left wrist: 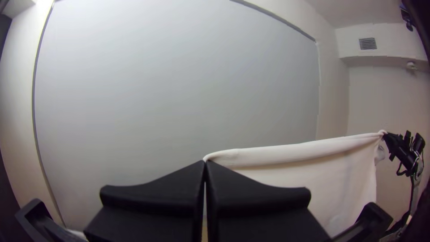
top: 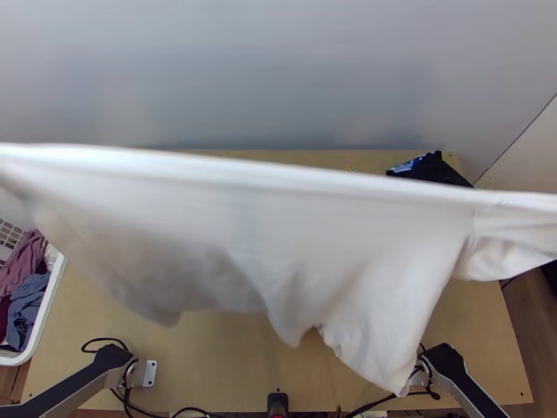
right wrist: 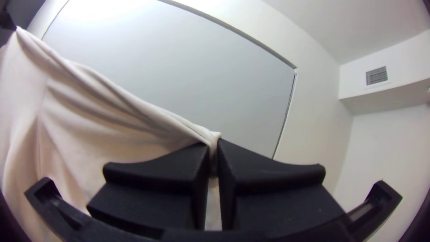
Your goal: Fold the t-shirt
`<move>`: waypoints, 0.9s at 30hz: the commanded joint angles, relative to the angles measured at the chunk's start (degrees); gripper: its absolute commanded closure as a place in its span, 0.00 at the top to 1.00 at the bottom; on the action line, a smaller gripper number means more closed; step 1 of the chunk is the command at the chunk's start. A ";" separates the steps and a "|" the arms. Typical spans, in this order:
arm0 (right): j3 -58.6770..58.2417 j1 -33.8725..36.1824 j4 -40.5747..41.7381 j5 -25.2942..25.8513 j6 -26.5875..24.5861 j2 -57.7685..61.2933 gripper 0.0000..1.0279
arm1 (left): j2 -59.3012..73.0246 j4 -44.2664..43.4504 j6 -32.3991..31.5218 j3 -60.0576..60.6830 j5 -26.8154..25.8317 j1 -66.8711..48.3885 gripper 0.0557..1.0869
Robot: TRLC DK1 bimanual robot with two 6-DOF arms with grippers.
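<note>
A: Largest element?
B: Smooth, pale wooden table (top: 230,369), its middle hidden by the white T-shirt (top: 278,237): soft, draped fabric hung aloft from a taut, rolled upper edge.
A: Smaller?
B: Left, white basket (top: 53,296) of rumpled garments (top: 26,306); far right, dark cloth (top: 435,169), partly covered.
A: Smallest?
B: Left tool (left wrist: 205,164) and right tool (right wrist: 214,144), flat, black, each closed on an end of the shirt's upper edge.

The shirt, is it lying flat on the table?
No, the shirt hangs in the air, stretched between the left gripper and the right gripper.
</note>
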State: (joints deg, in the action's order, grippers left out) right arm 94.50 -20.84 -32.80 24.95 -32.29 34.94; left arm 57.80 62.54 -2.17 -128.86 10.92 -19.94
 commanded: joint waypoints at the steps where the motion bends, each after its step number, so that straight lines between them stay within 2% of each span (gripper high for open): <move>1: -3.71 1.68 -9.30 -2.10 13.57 -0.13 0.02 | -2.87 14.18 -12.24 8.97 -5.91 0.52 0.04; 6: -16.36 -0.43 -7.11 -3.06 25.09 1.36 0.02 | -7.79 4.96 -12.85 32.62 -8.11 0.34 0.04; 9: -23.13 -3.15 -4.38 -3.24 30.54 4.70 0.02 | -7.18 -1.72 -13.29 42.64 -8.19 0.17 0.04; 13: -28.40 -3.24 1.42 -5.97 36.78 13.75 0.02 | -4.19 -12.89 -14.44 53.45 -8.19 0.70 0.04; 16: -28.49 -2.54 6.96 -8.07 40.91 23.16 0.02 | 0.38 -21.06 -14.88 57.67 -8.19 2.63 0.04; 20: -25.15 0.19 13.20 -11.24 43.37 36.34 0.02 | 9.79 -30.73 -15.75 58.46 -8.19 6.50 0.04; 27: -11.35 3.09 15.39 -13.17 46.00 57.26 0.03 | 25.26 -42.50 -16.63 56.17 -8.19 10.80 0.04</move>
State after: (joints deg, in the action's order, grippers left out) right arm 73.97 -20.40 -20.95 14.02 10.20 73.63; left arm 70.04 30.65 -17.89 -73.45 2.92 -13.08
